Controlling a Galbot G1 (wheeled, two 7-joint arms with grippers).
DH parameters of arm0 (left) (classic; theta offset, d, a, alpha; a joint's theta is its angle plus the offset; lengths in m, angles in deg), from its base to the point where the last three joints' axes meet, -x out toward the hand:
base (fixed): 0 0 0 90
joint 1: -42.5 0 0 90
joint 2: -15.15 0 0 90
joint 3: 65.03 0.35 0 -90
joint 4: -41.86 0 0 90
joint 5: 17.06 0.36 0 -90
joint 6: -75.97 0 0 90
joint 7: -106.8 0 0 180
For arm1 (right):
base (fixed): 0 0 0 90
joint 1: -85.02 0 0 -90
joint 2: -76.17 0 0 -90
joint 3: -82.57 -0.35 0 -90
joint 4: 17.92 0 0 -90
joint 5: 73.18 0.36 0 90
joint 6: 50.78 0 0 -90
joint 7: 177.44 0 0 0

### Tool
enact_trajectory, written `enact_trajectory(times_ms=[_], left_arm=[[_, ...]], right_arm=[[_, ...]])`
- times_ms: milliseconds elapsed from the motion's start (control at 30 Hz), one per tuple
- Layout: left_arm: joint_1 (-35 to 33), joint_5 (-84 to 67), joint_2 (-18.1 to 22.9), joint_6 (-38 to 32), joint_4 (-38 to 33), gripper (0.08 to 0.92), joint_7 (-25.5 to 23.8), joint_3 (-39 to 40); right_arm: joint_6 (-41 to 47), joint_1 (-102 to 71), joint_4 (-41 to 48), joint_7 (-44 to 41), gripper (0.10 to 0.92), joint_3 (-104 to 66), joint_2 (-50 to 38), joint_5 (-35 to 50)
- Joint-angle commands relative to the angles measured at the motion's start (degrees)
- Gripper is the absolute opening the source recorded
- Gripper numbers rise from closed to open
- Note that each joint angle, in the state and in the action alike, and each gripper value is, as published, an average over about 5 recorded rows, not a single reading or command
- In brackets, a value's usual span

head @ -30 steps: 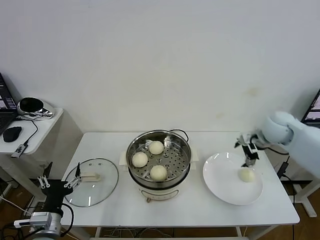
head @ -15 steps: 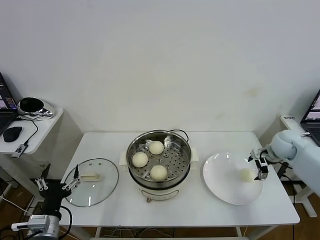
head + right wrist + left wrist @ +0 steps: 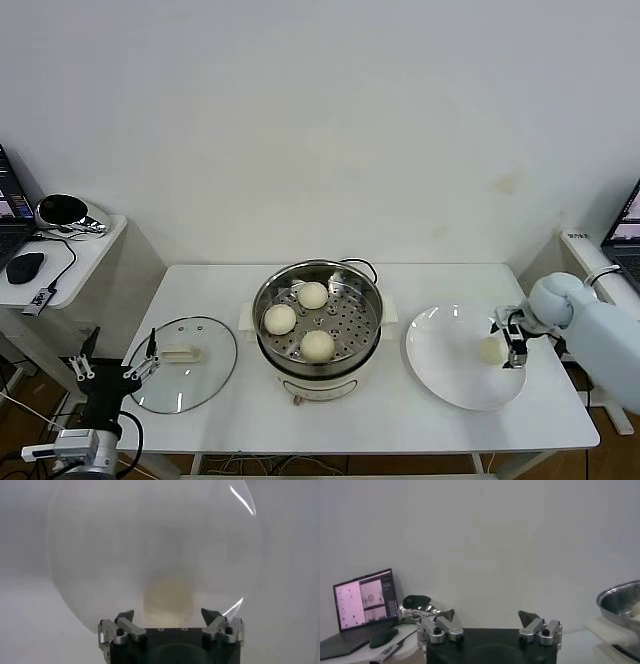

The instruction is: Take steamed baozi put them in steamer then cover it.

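Between the wide-open jaws of the right gripper [image 3: 513, 338] lies the last baozi [image 3: 491, 350] on the plate [image 3: 450, 380]; its fingers [image 3: 216, 619] do not touch it. Three baozi [image 3: 317, 344] sit in the steamer [image 3: 318, 318], well apart from these jaws. The left gripper [image 3: 112, 364] hangs off the table's [image 3: 400, 420] edge, jaws wide and empty, near the cover [image 3: 183, 365].

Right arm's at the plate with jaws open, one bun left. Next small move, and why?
Probably ease the right gripper forward until its open jaws straddle the last pale cream round bun, then close. The bun lies on the flat white plate, just ahead of the jaws in the right wrist view; three buns already sit in the shiny steel steamer.
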Motion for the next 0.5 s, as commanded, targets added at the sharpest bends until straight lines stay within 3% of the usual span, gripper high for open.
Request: enact_trajectory(times_ms=[33, 333, 500], left_arm=[[0.26, -0.02, -0.01, 0.06, 0.39, 0.823, -0.02, 0.07], [0.59, -0.05, -0.02, 0.03, 0.68, 0.823, -0.01, 0.30], [0.53, -0.09, -0.06, -0.02, 0.59, 0.823, -0.01, 0.20]], right_arm=[[-0.58, -1.18, 3.61, 0.50, 0.821, -1.32, 2.44, -1.80], [0.08, -0.71, 3.72, 1.14, 0.739, -1.26, 2.70, -1.84], [0.63, -0.04, 2.55, 0.65, 0.652, -0.70, 2.03, -0.88]])
